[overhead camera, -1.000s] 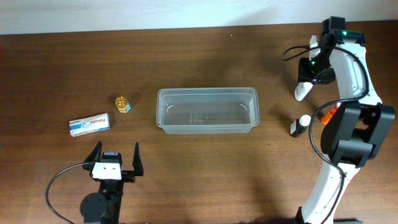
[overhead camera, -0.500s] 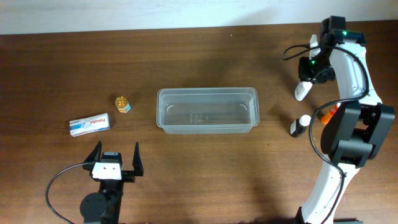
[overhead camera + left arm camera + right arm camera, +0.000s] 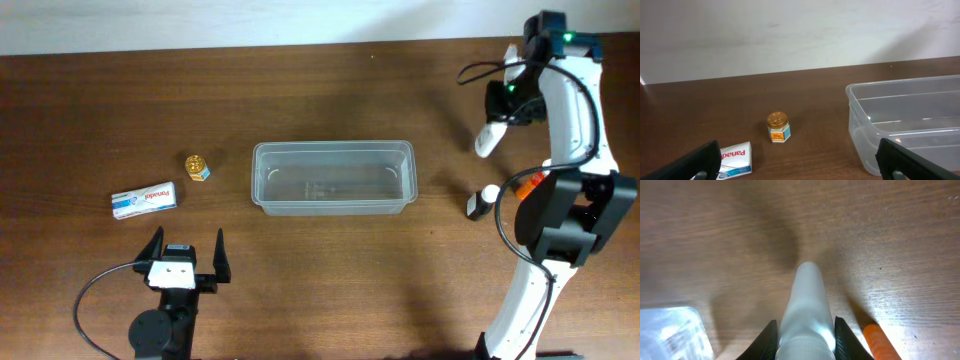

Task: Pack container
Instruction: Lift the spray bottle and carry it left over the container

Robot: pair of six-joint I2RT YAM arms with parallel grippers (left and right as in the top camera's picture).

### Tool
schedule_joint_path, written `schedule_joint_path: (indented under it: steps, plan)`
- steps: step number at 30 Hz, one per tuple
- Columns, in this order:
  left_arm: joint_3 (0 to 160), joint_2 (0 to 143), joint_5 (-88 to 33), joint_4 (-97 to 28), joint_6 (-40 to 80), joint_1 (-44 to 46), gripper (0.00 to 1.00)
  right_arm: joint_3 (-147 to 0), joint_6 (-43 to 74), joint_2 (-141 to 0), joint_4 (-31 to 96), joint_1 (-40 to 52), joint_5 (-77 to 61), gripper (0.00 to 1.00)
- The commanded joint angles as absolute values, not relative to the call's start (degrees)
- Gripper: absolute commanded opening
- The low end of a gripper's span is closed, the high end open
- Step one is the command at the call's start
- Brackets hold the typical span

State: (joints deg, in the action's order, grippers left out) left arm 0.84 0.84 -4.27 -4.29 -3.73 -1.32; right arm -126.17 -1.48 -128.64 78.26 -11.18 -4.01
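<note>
Objects total one container, one box, one jar, one vial, two bottles.

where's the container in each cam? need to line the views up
Overhead: container at table centre, long side running left-right.
Left wrist: container on the right, cut off by the frame edge.
Right wrist: only a blurred clear corner at bottom-left, left of the white bottle; probably the container.
Shared landmark: gold-lidded jar, left of the container in the overhead and left wrist views; not in right wrist.
</note>
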Motion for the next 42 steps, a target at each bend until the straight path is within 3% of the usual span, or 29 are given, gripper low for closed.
schedule_joint_path:
  steps: [1, 16, 28, 42]
  plan:
    - [0.51, 0.34, -4.08, -4.36, -4.82, -1.67, 0.99, -133.91, -0.99, -127.94, 81.91, -10.87, -8.51, 0.21]
    - [0.51, 0.36, -4.08, -4.36, -4.82, -1.67, 0.99, -152.59, -0.8, -126.48, 97.34, -6.33, -13.65, 0.21]
    - [0.51, 0.34, -4.08, -4.36, -4.82, -1.67, 0.99, -152.42, 2.28, -117.67, 97.34, 9.26, -15.11, 0.21]
    - [0.51, 0.34, -4.08, -4.36, -4.84, -1.67, 0.99, -138.26, 12.16, -115.96, 97.34, 24.43, -0.12, 0.22]
